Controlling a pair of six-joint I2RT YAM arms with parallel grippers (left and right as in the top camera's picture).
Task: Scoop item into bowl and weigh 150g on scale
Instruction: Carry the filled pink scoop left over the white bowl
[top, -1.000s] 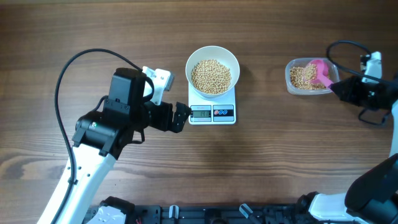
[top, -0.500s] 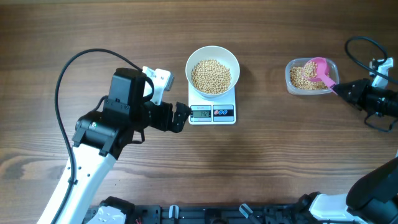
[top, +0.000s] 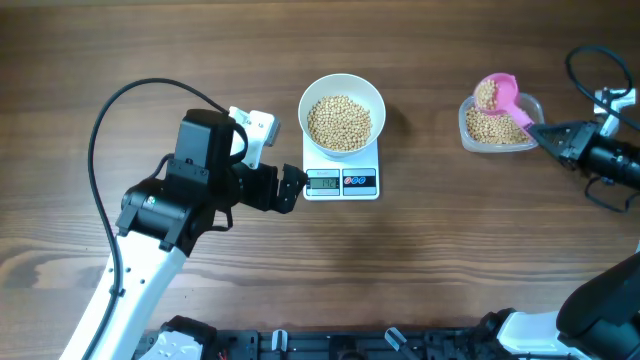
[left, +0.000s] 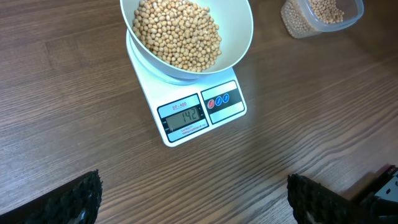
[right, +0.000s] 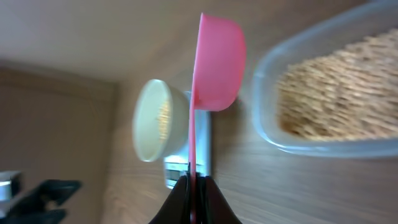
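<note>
Looks like a robotics lab setup to me. Plain wood-grain surface (top: 450, 260), a left arm (top: 160, 210) and a right arm (top: 605, 160) reaching in from the near edge, a loose black cable (top: 160, 82) looping over it, black mounting hardware (top: 300, 345) along the front. The kitchen bits are just a small scale (top: 341, 182), a bowl and a tub of beans (top: 339, 121), and a pink scoop.

A brown wooden tabletop (top: 450, 260) with visible grain and a low sheen carries a smooth white plastic scale (left: 202, 122) and a glossy white bowl (left: 239, 37) of matt beige-tan beans (left: 177, 31). The tub (top: 465, 125) is clear plastic, the pink scoop (top: 508, 102) smooth plastic. Finger pads (left: 71, 202) on the left end effector (left: 193, 190) look black, rough and matt.
</note>
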